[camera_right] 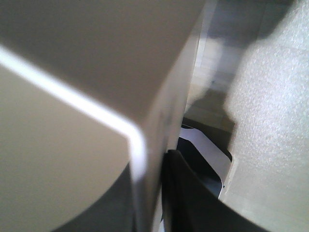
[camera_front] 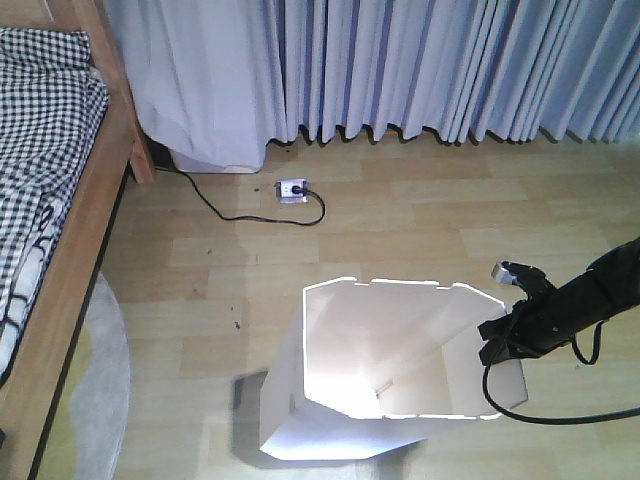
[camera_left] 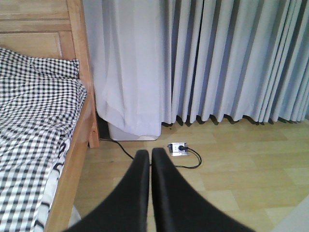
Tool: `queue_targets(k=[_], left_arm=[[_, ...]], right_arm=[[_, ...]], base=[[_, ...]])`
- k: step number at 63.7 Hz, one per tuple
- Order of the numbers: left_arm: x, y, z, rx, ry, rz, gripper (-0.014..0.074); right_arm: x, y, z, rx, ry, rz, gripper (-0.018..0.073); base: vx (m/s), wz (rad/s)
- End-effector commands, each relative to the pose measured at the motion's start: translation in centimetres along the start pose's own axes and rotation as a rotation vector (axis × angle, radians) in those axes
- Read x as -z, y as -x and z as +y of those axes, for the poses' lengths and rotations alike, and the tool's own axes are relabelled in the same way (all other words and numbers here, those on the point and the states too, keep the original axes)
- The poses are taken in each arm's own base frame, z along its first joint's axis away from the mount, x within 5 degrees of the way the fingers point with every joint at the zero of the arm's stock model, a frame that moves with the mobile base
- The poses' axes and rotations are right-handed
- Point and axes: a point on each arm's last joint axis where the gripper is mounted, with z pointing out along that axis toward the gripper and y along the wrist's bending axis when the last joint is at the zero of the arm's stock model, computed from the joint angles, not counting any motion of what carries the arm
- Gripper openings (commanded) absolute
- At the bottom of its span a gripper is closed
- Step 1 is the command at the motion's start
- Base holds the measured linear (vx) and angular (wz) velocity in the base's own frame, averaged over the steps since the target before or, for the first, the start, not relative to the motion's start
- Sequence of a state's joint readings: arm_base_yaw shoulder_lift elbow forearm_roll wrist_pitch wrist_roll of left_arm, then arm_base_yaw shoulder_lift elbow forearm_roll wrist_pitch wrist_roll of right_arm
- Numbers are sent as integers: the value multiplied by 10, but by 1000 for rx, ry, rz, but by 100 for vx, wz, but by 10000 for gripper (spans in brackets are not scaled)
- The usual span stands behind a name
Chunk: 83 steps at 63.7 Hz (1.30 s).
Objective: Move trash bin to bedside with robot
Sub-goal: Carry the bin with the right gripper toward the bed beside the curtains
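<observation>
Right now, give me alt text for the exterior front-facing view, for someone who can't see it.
A white trash bin stands on a wooden floor, the right arm's fingers at its right rim. A bed with checked bedding lies at left; grey curtains hang behind, a power strip below them.

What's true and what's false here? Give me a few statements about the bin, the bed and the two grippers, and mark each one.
1. The right gripper clamps the rim of the trash bin. True.
2. The left gripper is open wide. False: it is shut, holding nothing.
3. The trash bin touches the bed. False: bare floor separates them.
4. A power strip lies on the floor near the curtain. True.
</observation>
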<state>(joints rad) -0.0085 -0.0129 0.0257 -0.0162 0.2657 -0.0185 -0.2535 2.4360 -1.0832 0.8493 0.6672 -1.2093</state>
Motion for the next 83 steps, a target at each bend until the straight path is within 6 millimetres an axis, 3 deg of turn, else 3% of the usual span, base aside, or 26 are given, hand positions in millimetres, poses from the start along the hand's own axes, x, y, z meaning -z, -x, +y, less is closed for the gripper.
queue_targets(k=[1,83], left_arm=[[-1,1,0,6,-8,-65,-6],[-1,1,0,6,-8,-65,-6]], right_arm=[[27,12,26,6,170,-42,-5],[27,12,26,6,171,-41,-5]], base=[[24,-3],[22,4]])
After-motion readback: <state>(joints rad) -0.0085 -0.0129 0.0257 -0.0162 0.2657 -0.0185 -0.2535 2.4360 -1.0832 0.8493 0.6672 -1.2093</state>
